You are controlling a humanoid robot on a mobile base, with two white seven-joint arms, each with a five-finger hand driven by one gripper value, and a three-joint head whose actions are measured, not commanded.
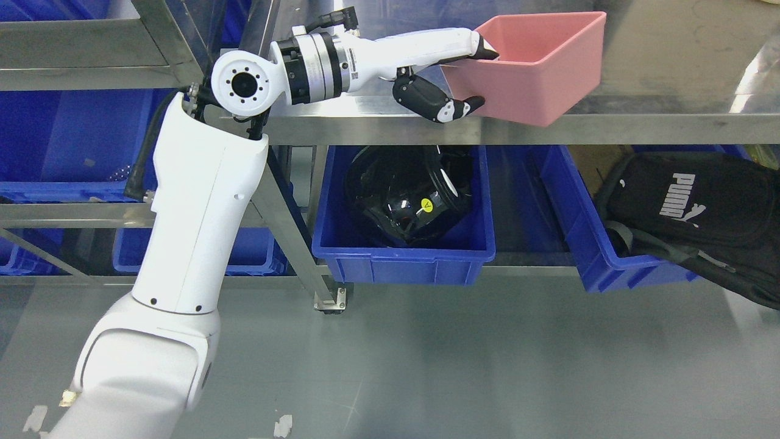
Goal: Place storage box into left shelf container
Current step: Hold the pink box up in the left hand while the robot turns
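Note:
A pink storage box (542, 67) sits on the steel shelf top (670, 116) at the upper right, overhanging the front edge a little. My left hand (472, 76) reaches up from the lower left and grips the box's left wall: fingers over the rim, thumb (454, 108) against the outer side. On the left shelf, blue containers (67, 146) stand at middle height. The right arm does not show.
Under the shelf top a blue bin (402, 256) holds a black helmet (405, 195). To its right another blue bin (585, 244) holds a black Puma bag (701, 213). A slanted steel shelf leg (286, 225) stands between the left and right shelves. Grey floor lies below.

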